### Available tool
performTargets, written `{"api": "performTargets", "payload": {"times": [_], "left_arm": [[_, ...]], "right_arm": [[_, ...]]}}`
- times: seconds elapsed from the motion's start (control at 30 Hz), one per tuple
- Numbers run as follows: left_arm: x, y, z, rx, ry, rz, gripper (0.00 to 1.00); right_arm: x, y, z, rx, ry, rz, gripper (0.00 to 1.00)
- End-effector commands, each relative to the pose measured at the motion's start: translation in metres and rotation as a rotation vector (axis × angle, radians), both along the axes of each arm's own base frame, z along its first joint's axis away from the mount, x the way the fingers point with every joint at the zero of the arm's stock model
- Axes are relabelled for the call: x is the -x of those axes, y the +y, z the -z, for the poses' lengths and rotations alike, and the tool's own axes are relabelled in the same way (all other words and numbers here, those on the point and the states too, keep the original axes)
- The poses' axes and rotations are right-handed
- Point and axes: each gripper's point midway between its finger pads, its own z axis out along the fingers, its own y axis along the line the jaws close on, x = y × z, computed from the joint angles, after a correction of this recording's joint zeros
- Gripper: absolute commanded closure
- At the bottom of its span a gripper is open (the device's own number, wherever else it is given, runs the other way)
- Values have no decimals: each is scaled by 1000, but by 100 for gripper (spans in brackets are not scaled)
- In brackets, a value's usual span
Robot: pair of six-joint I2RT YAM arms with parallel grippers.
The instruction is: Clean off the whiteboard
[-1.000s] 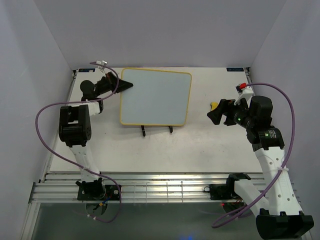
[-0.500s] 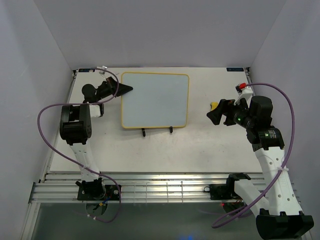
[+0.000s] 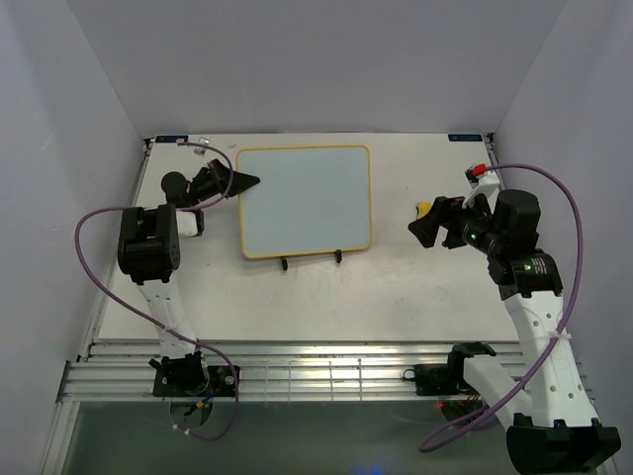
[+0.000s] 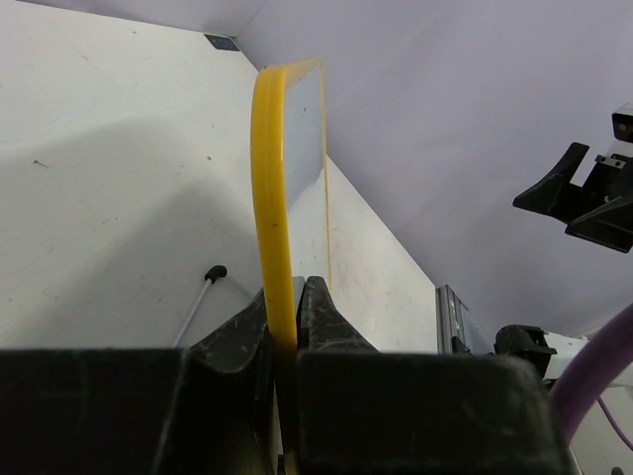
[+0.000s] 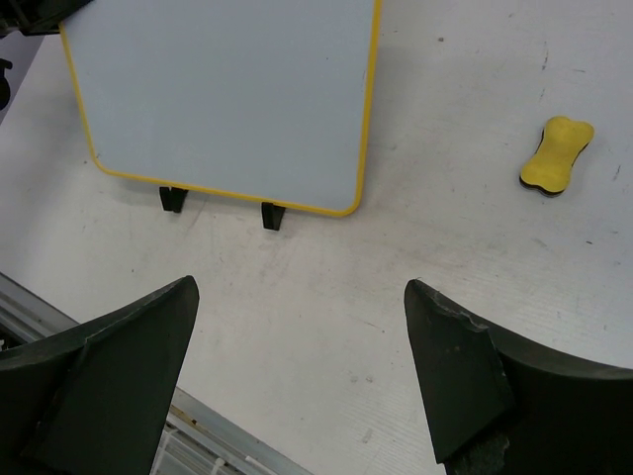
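Observation:
The whiteboard (image 3: 305,201) has a thin yellow frame and two black stand feet at its near edge; its face shows no writing. My left gripper (image 3: 247,181) is shut on the board's left edge; in the left wrist view the yellow frame (image 4: 269,178) runs edge-on between the black fingers (image 4: 321,315). The board also shows in the right wrist view (image 5: 223,94). My right gripper (image 3: 422,230) is open and empty, held above the table right of the board. The small yellow eraser (image 5: 557,155) lies on the table beside it, and shows in the top view (image 3: 423,209).
The white table (image 3: 326,297) is walled in by grey panels at back and sides. A metal rail (image 3: 316,374) runs along the near edge by the arm bases. Purple cables loop beside both arms. A red-topped part (image 3: 481,171) sits near the right wall.
The left gripper has drawn the whiteboard a little toward the near side and turned it squarer to the table. The right arm has not moved.

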Motion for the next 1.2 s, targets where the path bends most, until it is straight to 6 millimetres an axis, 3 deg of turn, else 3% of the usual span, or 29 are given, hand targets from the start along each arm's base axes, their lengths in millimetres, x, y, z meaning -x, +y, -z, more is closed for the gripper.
{"api": "performTargets", "payload": {"times": [0.0, 0.23, 0.53, 0.9, 1.17], "left_arm": [[4, 22, -46, -187, -651, -103, 100], [2, 23, -26, -228, -685, -127, 100], [8, 24, -16, -251, -695, -131, 100], [13, 52, -8, -288, -677, -179, 100], [10, 56, 1, -280, -641, -190, 100]], "right_arm": [[-1, 4, -17, -10, -82, -29, 10], [3, 5, -23, -16, -104, -39, 10], [3, 8, -24, -27, -105, -53, 10], [7, 11, -25, -39, -109, -71, 10], [9, 13, -22, -47, -106, -81, 10]]}}
